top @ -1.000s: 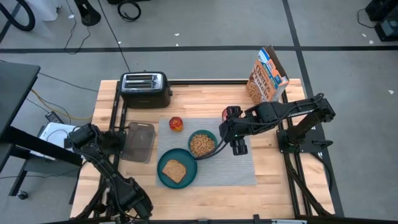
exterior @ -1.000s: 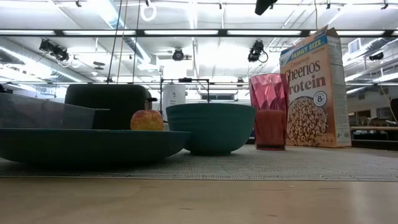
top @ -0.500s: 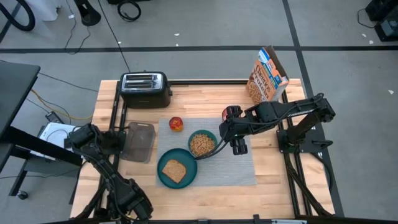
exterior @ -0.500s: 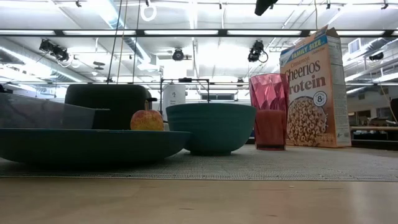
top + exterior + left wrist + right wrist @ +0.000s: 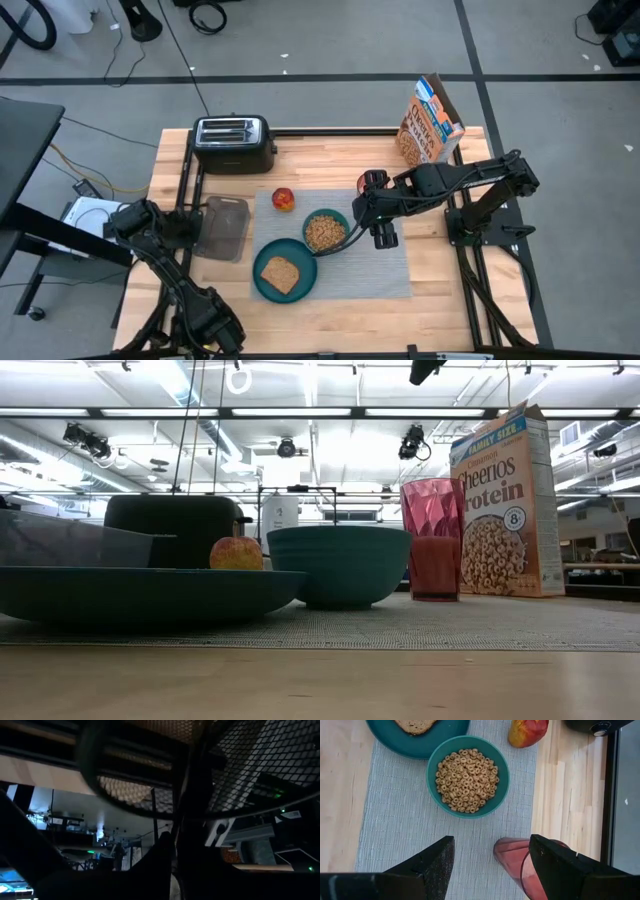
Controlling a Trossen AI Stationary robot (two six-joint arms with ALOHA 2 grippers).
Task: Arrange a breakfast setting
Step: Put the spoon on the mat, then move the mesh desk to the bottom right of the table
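The grey ribbed placemat [image 5: 385, 268] lies mid-table. On it rest the teal plate [image 5: 260, 290] with the toast slice [image 5: 279, 273], the teal bowl [image 5: 432, 765] filled with cereal rings, the red-orange fruit [image 5: 284, 198] and the upright pink cup [image 5: 371, 181]. My right gripper [image 5: 491, 845] hovers open and empty above the mat, just right of the bowl [image 5: 304, 232], with the cup [image 5: 512, 857] beside one finger [image 5: 560, 865]. The left arm [image 5: 150, 222] reaches over the table's near left part. No spoon shows.
A black toaster [image 5: 234, 143] stands at the far left, and a cereal box [image 5: 430, 122] at the far right. A clear plastic container [image 5: 225, 225] sits left of the mat. The near right part of the mat is bare.
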